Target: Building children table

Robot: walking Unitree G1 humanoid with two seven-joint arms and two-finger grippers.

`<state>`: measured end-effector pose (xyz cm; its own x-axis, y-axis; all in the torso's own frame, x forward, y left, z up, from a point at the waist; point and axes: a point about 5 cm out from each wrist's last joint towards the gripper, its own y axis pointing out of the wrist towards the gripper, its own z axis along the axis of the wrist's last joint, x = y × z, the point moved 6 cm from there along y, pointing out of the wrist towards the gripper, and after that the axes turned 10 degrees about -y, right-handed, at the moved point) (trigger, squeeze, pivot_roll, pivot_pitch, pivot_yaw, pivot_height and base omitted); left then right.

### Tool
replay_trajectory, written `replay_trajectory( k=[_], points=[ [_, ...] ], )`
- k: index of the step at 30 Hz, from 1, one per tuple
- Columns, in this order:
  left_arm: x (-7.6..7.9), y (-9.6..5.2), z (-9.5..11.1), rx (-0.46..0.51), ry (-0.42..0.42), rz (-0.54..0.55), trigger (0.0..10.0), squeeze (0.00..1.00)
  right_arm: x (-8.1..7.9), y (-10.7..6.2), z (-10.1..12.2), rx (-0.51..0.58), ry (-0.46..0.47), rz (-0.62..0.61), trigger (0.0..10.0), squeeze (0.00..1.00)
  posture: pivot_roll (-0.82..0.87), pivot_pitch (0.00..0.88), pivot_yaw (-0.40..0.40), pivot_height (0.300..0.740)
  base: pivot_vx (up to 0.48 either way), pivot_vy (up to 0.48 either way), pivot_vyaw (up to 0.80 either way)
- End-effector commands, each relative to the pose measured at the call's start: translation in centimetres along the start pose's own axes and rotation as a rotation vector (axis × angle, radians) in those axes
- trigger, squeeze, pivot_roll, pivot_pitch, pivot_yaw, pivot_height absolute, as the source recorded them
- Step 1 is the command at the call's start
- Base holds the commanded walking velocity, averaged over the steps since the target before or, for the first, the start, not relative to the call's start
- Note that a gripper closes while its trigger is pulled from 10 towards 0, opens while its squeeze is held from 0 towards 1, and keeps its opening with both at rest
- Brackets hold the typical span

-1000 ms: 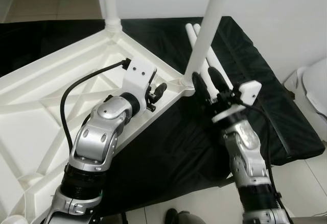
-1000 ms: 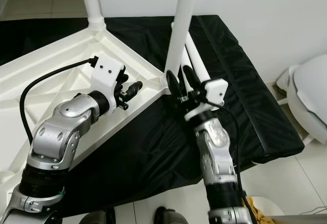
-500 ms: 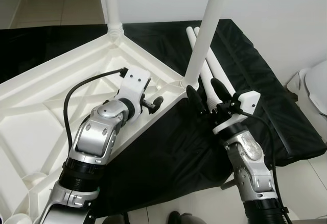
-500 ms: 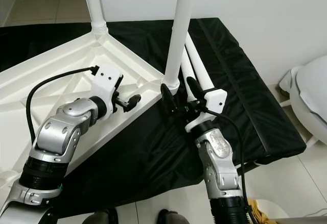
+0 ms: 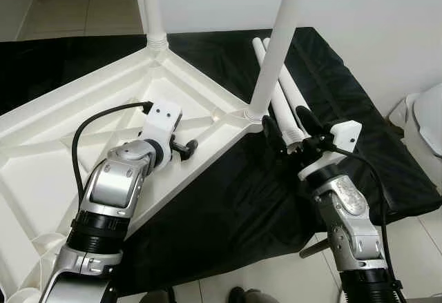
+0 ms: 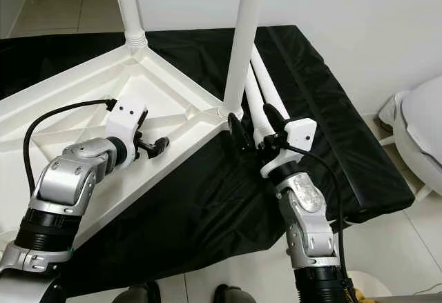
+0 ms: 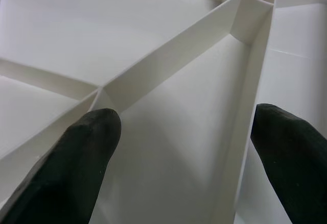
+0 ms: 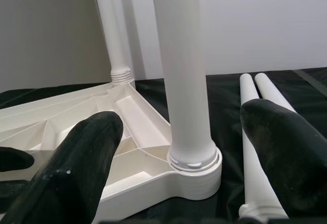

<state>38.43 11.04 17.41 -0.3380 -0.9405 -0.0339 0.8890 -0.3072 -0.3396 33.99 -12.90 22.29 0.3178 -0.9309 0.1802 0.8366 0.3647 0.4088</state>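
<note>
A plain room in a home, by the look of it: pale glossy floor tiles [image 5: 83, 10] meet a bare white wall [image 5: 373, 13], a black cloth covers a raised table, and a white plastic children's table [image 5: 83, 137] lies upside down on it.

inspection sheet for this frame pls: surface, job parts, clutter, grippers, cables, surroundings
Surface: black cloth-covered table on a tiled floor.
Job's things: white tabletop lying upside down, ribbed underside up; two legs standing in corner sockets, the near leg and the far leg; two loose legs lying side by side on the cloth.
Clutter: a bit of yellow cloth at lower right, off the table.
Grippers: left gripper open over the tabletop's ribs; right gripper open, just short of the near leg's socket, holding nothing.
Cables: black cable looping from the left wrist; another along the right forearm.
Surroundings: white wall; white rounded object at right, unidentifiable.
</note>
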Motion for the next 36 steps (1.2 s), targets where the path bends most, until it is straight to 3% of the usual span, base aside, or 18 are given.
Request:
replay_trajectory(
  k=[1,11,17,18,19,21,29,36],
  points=[
    [-0.9,-0.2,-0.5,-0.004,-0.006,0.073,10.0,0.00,0.1,0.1,0.2,0.000,-0.008,0.000,10.0,0.00,-0.03,0.133,-0.009,0.740,0.000,0.000,0.00],
    [-3.2,-0.6,-2.4,-0.111,-0.015,0.178,10.0,0.00,0.3,0.1,0.2,-0.007,-0.017,0.002,10.0,0.00,-0.03,0.136,-0.015,0.740,0.000,0.000,0.00],
    [-3.3,-0.7,-3.0,-0.141,-0.009,0.193,10.0,0.00,0.5,0.1,0.3,-0.007,-0.024,0.002,10.0,0.00,-0.03,0.135,-0.017,0.740,0.000,0.000,0.00],
    [-3.4,-0.7,-3.0,-0.136,-0.020,0.200,7.6,0.00,0.5,0.1,0.3,-0.007,-0.024,0.001,10.0,0.00,-0.03,0.136,-0.017,0.740,0.000,0.000,0.00],
    [-3.4,-0.7,-2.8,-0.124,-0.023,0.207,0.4,0.00,0.5,0.1,0.3,-0.007,-0.025,0.001,10.0,0.00,-0.03,0.137,-0.017,0.740,0.000,0.000,0.00],
    [-3.4,-0.7,-2.7,-0.115,-0.030,0.212,0.0,0.00,0.6,0.1,0.3,-0.008,-0.026,0.001,10.0,0.00,-0.03,0.137,-0.017,0.740,0.000,0.000,0.00],
    [-3.6,-0.5,-1.9,-0.082,-0.045,0.244,0.0,0.00,0.6,0.1,0.3,-0.009,-0.028,-0.004,10.0,0.00,-0.04,0.133,-0.016,0.740,0.000,0.000,0.00],
    [-2.8,0.5,-0.4,-0.027,-0.063,0.257,0.0,0.00,0.5,0.3,0.5,-0.003,-0.025,-0.006,10.0,0.00,-0.04,0.129,-0.018,0.740,0.000,0.000,0.00]
  ],
)
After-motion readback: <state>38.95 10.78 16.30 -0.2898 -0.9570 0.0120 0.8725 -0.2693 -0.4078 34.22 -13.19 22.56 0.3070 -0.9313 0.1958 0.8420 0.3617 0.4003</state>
